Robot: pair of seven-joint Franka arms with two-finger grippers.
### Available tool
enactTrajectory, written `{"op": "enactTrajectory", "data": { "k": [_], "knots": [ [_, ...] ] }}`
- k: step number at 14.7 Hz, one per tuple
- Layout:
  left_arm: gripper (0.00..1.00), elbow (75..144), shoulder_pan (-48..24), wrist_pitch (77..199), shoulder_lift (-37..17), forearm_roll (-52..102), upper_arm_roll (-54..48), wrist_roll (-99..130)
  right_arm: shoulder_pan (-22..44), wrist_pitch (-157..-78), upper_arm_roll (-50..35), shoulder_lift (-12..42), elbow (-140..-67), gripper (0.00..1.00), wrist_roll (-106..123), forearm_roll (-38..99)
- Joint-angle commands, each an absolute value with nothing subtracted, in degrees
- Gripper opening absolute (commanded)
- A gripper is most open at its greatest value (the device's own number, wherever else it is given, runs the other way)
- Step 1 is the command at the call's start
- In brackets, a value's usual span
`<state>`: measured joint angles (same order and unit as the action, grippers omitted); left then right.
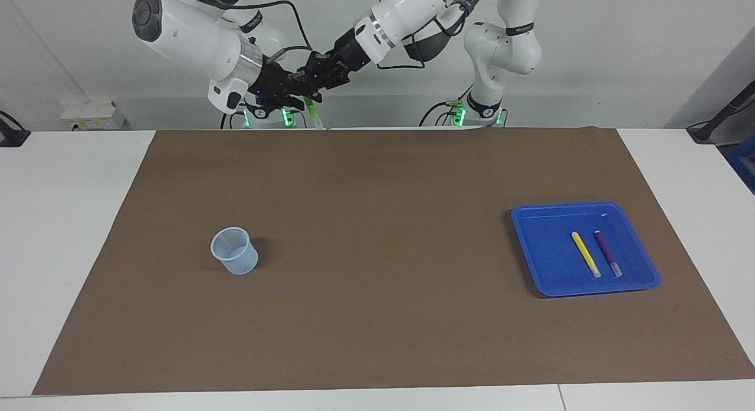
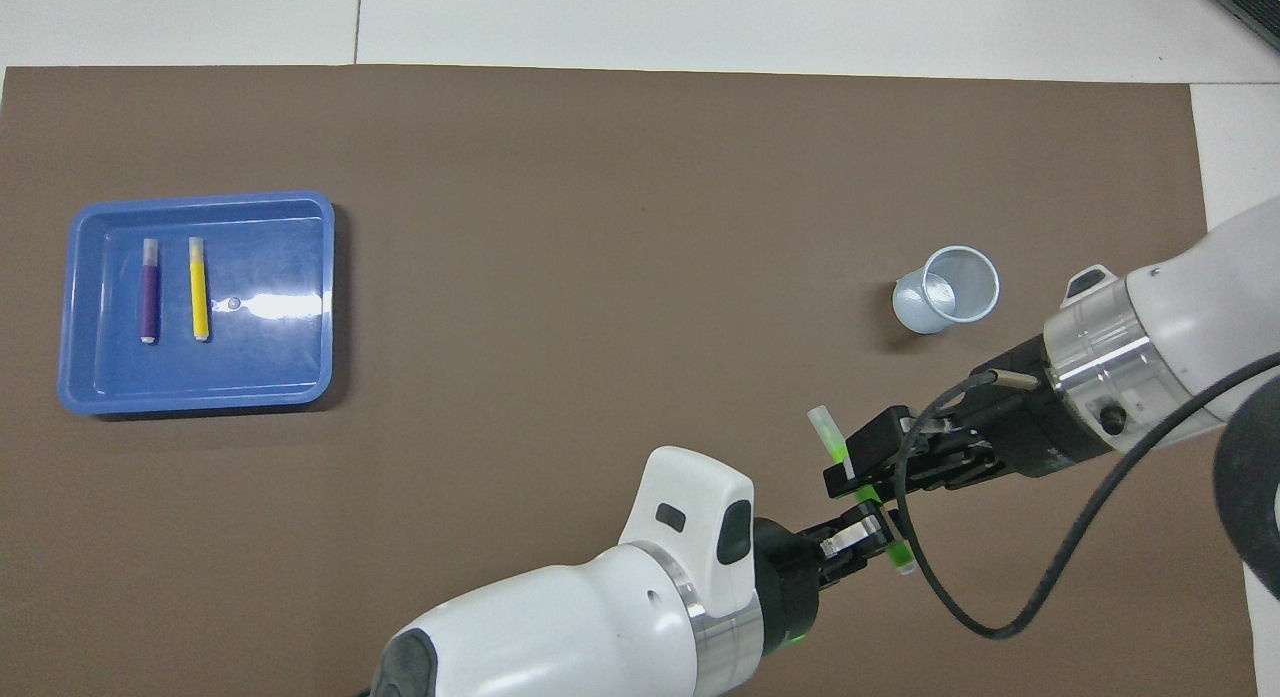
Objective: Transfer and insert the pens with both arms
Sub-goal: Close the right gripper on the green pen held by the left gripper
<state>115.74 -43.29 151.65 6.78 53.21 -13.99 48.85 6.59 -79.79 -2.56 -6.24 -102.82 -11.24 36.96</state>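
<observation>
At the counter's robot-side edge, our left claw [image 2: 868, 537] alone clenches the green pen [image 2: 836, 447], its long axis tilted, the cup [image 2: 948, 289] lying nearest our right arm.

The green pen [image 2: 860, 490] hangs in the air over the brown mat [image 2: 600, 277], held from one end: the left hand [image 2: 868, 534] grips it near its lower end and the right hand [image 2: 850, 469] closes on it higher up. The cup [image 2: 947, 289] stands on the mat near the right hand. Well apart from the cup, toward the left arm's end of the tabletop, the blue tray [image 2: 300, 377] holds the yellow pen [image 2: 199, 289] and the purple pen [image 2: 149, 291] side by side.
</observation>
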Motion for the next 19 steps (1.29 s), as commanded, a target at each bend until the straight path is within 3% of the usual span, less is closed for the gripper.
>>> {"op": "enactTrajectory", "data": {
  "k": [1, 11, 14, 19],
  "knots": [
    [0.00, 117.6, -44.6, 153.0, 8.4, 54.1, -13.4, 48.4, 6.5, -79.3, -2.5, -7.6, -104.1, 0.44, -12.3, 37.2],
    [0.00, 117.6, -44.6, 153.0, 8.4, 54.1, -13.4, 48.4, 6.5, -79.5, -2.5, -7.8, -104.8, 0.15, -11.0, 37.1],
    [0.00, 117.6, -44.6, 153.0, 8.4, 54.1, -13.4, 48.4, 6.5, -79.5, -2.5, -7.8, -104.8, 0.00, -10.5, 37.1],
    [0.00, 117.5, -44.6, 153.0, 8.3, 54.1, -13.4, 48.4, 6.0, -79.7, -2.5, -7.6, -104.7, 0.00, -10.1, 37.2]
  ]
}}
